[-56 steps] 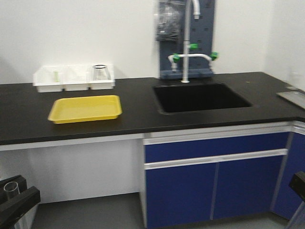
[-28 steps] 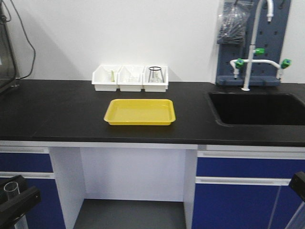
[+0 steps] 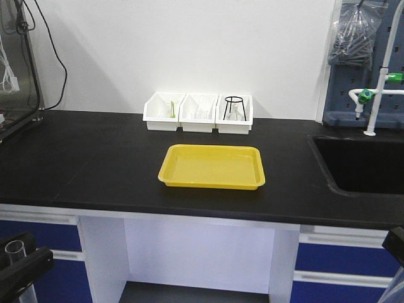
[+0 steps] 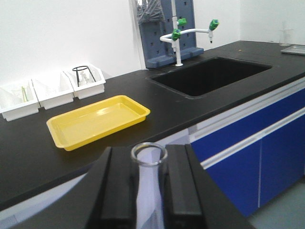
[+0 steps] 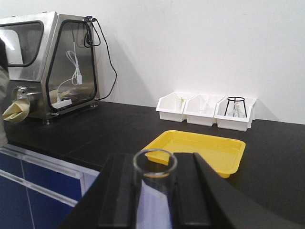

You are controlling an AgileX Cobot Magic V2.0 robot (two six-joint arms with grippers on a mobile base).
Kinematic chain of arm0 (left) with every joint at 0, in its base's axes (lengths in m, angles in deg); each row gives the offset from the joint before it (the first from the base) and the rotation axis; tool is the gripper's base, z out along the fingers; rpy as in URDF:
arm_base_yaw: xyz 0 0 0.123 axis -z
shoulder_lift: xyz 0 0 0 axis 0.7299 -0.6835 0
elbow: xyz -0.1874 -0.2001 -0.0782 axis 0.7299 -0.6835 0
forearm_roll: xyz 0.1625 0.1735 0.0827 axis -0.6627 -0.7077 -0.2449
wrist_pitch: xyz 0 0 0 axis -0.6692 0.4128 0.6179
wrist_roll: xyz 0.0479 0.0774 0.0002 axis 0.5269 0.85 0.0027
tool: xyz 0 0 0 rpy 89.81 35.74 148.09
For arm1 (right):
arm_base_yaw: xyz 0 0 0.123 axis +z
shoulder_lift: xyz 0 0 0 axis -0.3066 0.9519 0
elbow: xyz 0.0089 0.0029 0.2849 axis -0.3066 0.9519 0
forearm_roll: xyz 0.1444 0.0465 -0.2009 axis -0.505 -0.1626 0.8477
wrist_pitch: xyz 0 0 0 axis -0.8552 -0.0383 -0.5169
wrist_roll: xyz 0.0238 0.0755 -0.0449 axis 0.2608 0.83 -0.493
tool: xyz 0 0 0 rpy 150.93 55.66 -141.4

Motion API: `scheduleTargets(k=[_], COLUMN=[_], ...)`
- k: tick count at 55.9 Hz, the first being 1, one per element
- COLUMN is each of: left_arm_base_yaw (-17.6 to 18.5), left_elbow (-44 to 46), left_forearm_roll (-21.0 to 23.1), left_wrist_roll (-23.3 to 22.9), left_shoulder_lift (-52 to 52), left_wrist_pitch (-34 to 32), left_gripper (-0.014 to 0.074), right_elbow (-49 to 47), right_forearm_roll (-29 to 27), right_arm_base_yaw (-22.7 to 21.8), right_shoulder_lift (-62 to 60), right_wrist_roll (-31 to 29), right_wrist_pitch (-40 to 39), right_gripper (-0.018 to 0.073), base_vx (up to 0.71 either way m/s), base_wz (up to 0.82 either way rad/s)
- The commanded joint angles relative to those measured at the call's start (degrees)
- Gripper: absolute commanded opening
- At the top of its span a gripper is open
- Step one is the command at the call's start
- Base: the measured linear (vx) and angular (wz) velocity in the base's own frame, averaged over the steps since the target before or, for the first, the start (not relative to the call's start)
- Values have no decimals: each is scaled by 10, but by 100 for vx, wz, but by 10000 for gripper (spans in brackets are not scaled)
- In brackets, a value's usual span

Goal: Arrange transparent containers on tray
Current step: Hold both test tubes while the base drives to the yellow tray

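The yellow tray (image 3: 211,167) lies flat on the black counter, just in front of the white bins, and nothing is in it. It also shows as the tray (image 4: 97,121) in the left wrist view and the tray (image 5: 200,148) in the right wrist view. My left gripper (image 4: 149,164) is shut on a clear test tube (image 4: 148,191), open rim up, held in front of the counter edge. My right gripper (image 5: 155,171) is shut on a second test tube (image 5: 153,200), also above counter height. In the front view both grippers show only at the bottom corners, the left gripper (image 3: 22,265) and the right gripper (image 3: 394,243).
Three white bins (image 3: 199,113) stand against the wall; the right one holds a black wire stand and a flask. A black sink (image 3: 363,164) with a white faucet (image 3: 379,95) is at the right. A steel glove box (image 5: 47,67) stands at the left. Blue cabinets flank an open knee space.
The front view has swung left along the counter: the tray went from the left of the frame to the centre, and the sink slid to the right edge. Both grippers still hold their tubes.
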Motion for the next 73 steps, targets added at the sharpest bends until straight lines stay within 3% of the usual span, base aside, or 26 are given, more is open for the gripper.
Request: scheduleTargets(k=[1,73], left_arm_base_yaw=[3,3], left_elbow=[15,15], left_forearm_roll=[20,20], left_wrist_roll=[-6,-6], left_shoulder_lift=[3,3], left_wrist_pitch=[-6,-6], left_gripper=[-3,-3], right_elbow=[-18,-18], right_forearm_roll=[3,3], right_arm_base_yaw=[0,0], right_shoulder_lift=[1,1], right_wrist_roll=[0,0], right_wrist_pitch=[-33,-34], right_gripper=[-13,-11], base_vx=[36,41], base_wz=[3,-5])
